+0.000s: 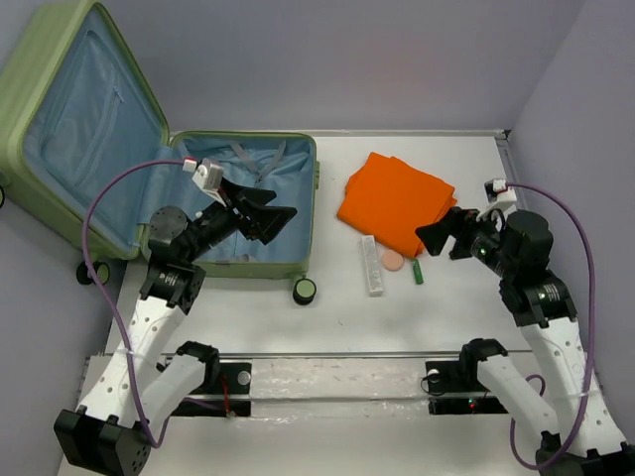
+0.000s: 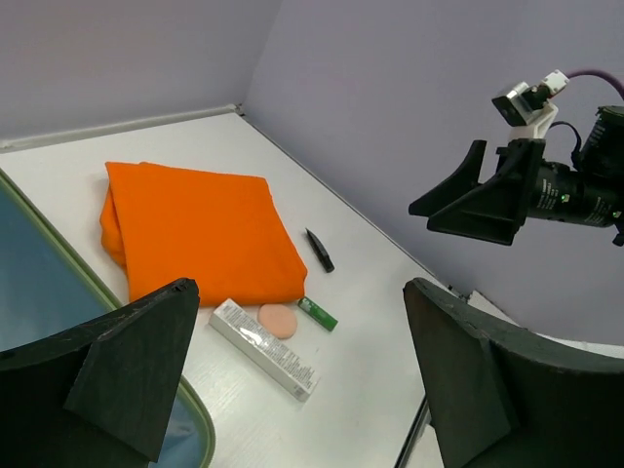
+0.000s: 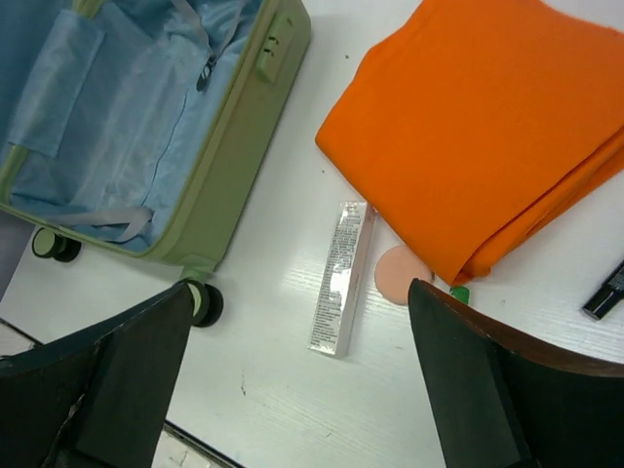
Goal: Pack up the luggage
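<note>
The big green suitcase (image 1: pixel 89 139) lies open on the left side of the table (image 1: pixel 327 317), with its blue inside showing. The left gripper (image 1: pixel 280 223) hangs over it, fingers spread wide, holding nothing. The right gripper (image 1: pixel 437 230), also spread wide and empty, hangs at the edge of the folded orange cloth (image 1: pixel 395 203).

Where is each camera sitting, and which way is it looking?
Top external: above and behind the arms, looking down on the table, open luggage and orange cloth; both arms show, with left gripper and right gripper.
Left wrist: on the left arm, facing sideways across the table toward the right gripper; its own fingers frame the bottom.
Right wrist: on the right arm, looking down at the table; its own fingers at the bottom.
Shared: both wrist views see the orange cloth, long box and pink pad.
</note>
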Action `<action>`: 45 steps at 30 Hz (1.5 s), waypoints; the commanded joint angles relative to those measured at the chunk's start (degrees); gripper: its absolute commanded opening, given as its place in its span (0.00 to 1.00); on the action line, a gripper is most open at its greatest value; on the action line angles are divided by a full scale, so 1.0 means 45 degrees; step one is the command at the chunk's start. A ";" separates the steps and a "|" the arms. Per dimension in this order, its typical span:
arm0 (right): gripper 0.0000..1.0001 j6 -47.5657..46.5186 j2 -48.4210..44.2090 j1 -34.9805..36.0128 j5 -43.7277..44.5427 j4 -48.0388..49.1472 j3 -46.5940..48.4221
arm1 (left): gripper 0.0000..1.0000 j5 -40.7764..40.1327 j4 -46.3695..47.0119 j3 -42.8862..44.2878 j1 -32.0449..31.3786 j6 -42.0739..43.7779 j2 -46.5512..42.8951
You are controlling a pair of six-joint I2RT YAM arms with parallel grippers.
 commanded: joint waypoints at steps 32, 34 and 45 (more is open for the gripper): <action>0.72 0.2964 0.9752 0.7514 0.7115 0.2829 -0.1301 | 0.99 0.0028 -0.0325 0.0015 -0.0061 0.1375 -0.1355; 0.65 0.3003 1.0201 0.7632 0.7524 0.3257 -0.1105 | 0.99 0.0048 -0.0306 -0.0004 -0.0061 0.1355 -0.1335; 0.25 0.2731 0.8587 0.8978 0.8658 0.1993 0.0025 | 0.99 -0.0206 -0.0325 -0.0005 -0.0080 0.1160 -0.1394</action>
